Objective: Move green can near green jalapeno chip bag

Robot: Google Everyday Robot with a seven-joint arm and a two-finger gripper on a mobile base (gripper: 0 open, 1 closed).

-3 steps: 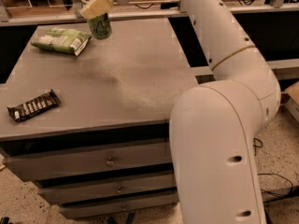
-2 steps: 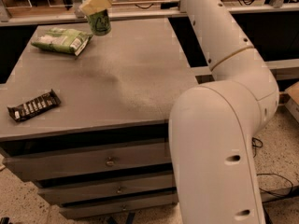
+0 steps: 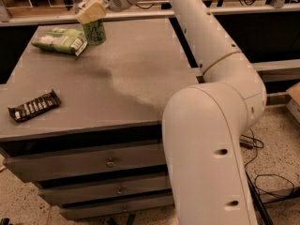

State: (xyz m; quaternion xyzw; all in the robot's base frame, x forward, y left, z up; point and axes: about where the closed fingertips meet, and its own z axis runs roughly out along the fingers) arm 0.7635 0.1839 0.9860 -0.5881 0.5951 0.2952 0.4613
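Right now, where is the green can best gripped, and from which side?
Grip the green can across its round side wall near the top, coming from above: it stands upright, and the green jalapeno chip bag lies close on the picture's left. The hand sits at its top.

You see a lab or workshop: grey bench (image 3: pixel 140 78) with drawers (image 3: pixel 110 162), speckled floor (image 3: pixel 276 135), loose cables (image 3: pixel 262 178) at right; the gripper (image 3: pixel 91 12) is over the bench's far left.

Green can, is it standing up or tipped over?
Standing up: the green can is held upright above the table beside the chip bag, gripper over its top.
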